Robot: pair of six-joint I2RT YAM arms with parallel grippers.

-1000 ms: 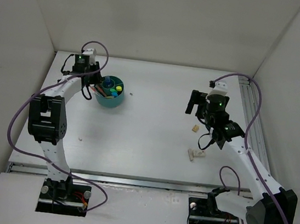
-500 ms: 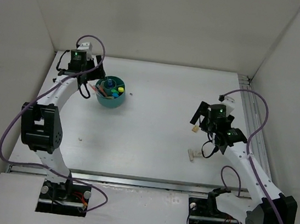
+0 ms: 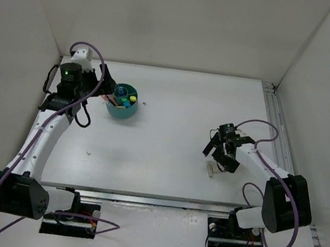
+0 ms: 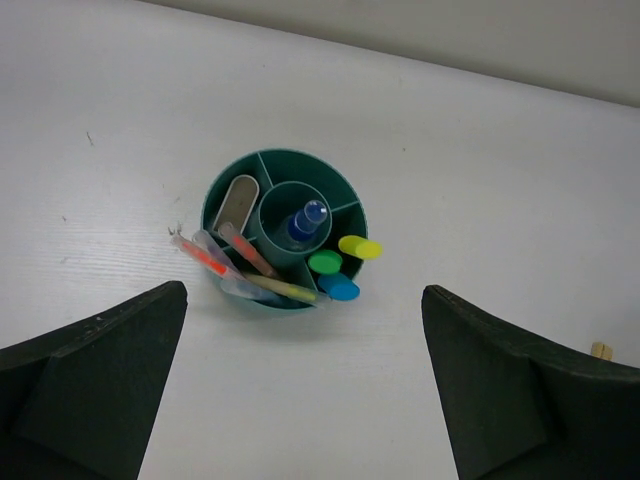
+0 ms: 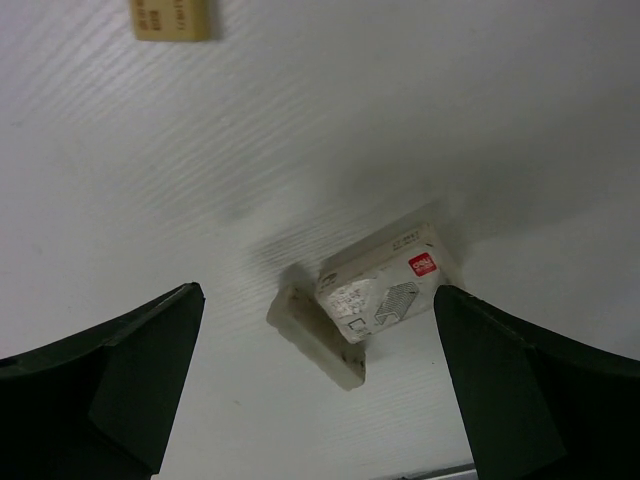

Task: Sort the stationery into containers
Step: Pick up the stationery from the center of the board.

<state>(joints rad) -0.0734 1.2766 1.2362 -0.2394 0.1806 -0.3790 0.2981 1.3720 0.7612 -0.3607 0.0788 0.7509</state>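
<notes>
Our left pincer point(image 4: 304, 300) is released, its two dark fingers spread wide at the lower corners of the left wrist view and holding nothing. Between them, in mid-frame, the round teal plastic tub with inner dividers point(image 4: 222, 195) stands on the white counter point(image 4: 480, 150).

A small clear bottle with a blue cap point(image 4: 303, 222) stands in the tub's centre cup. Stubby yellow point(image 4: 359, 247), green point(image 4: 324, 263) and blue point(image 4: 340, 288) highlighters share the lower right compartment. Thin pink and orange pens point(image 4: 215, 258) lean out of the lower left one. A pale oblong eraser point(image 4: 236, 203) sits in the upper left one.

Our right pincer point(image 5: 318, 290) is also released and empty. It hangs over a white block eraser in a printed paper sleeve point(image 5: 385, 285), which lies flat on the counter between the fingers. We cannot tell whether either finger touches it. A small tan eraser point(image 5: 172, 17) lies at the upper left of that view, well apart.
</notes>
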